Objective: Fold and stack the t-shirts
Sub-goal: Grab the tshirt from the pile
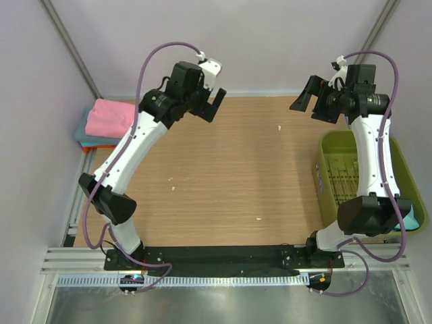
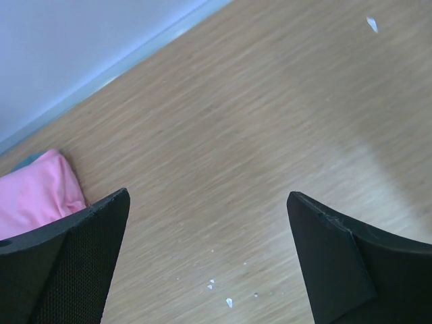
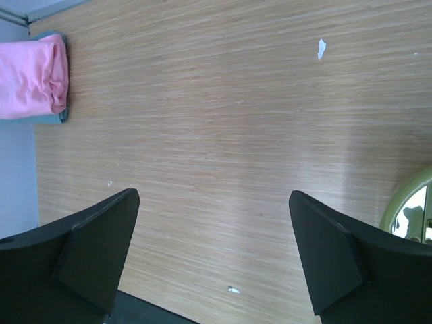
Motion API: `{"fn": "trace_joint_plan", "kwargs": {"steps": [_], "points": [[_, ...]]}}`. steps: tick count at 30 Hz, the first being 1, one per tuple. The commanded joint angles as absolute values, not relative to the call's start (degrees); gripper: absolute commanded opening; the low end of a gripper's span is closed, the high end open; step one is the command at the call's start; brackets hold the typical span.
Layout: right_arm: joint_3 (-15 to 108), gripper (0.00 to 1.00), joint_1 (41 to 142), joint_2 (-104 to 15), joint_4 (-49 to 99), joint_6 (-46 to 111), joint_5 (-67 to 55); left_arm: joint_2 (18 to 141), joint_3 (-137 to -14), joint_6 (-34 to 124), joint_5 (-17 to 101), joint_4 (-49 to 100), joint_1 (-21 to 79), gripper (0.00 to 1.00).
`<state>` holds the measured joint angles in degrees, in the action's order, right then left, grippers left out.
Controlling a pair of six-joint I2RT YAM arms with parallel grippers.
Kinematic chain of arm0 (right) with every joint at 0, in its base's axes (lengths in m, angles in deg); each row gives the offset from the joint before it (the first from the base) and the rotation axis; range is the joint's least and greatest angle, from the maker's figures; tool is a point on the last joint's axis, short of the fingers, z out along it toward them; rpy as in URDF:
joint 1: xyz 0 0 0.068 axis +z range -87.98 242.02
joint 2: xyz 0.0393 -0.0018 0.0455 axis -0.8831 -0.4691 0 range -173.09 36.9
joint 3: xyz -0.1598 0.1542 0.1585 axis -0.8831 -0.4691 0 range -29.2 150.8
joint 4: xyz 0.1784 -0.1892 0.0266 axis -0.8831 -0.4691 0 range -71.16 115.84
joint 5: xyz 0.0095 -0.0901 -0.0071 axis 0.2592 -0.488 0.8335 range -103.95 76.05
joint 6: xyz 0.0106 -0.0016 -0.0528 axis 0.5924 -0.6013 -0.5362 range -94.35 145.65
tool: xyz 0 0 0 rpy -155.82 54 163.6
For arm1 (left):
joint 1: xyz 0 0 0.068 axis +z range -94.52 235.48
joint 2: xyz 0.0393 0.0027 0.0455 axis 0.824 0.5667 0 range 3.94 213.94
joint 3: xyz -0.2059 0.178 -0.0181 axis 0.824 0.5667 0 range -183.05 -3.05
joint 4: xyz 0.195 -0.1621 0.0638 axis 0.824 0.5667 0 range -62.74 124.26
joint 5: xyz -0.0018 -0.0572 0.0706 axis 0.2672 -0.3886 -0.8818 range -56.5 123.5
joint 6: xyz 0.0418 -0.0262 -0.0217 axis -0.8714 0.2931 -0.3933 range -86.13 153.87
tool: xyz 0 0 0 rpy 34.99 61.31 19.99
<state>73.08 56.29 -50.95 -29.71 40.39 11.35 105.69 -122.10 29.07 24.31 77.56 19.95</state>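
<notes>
Aloft, left gripper (image 1: 210, 106) spread wide, empty, right gripper (image 1: 308, 99) likewise, both angled downward.

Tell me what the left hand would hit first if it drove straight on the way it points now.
Probably only the wooden table: the open left hand faces plain wood between its fingers. The pink t-shirt lies off to the side, outside that line.

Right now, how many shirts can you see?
At least 3: a pink shirt at the table's far left corner, a teal shirt under it, and a teal one in the green basket. More may hide beneath.
</notes>
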Motion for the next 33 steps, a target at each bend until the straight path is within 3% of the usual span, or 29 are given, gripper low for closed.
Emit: {"fn": "trace_joint_plan", "kwargs": {"steps": [1,8,11,15,21,33], "points": [[71.0,1.0,56.6,-49.0,-25.8,41.0,8.3,102.8,-127.1,33.6,20.8,74.1,22.8,1.0],[67.7,1.0,56.3,-52.1,-15.5,34.3,0.2,99.4,-116.7,34.8,26.0,68.6,23.0,1.0],[67.6,1.0,54.9,-54.8,-10.3,37.7,-9.9,99.5,-111.8,34.7,25.2,66.1,23.0,0.99],[68.1,1.0,49.8,-56.6,-14.2,36.6,-19.5,102.5,-111.4,31.9,21.2,67.5,23.0,1.0],[58.6,0.98,40.9,-52.3,-17.0,33.7,-16.9,104.5,-106.3,27.9,15.5,67.2,23.3,1.0],[47.1,0.97,38.6,-40.1,-35.2,25.9,-29.8,111.4,-108.5,25.5,15.7,65.6,25.6,0.99]]}}
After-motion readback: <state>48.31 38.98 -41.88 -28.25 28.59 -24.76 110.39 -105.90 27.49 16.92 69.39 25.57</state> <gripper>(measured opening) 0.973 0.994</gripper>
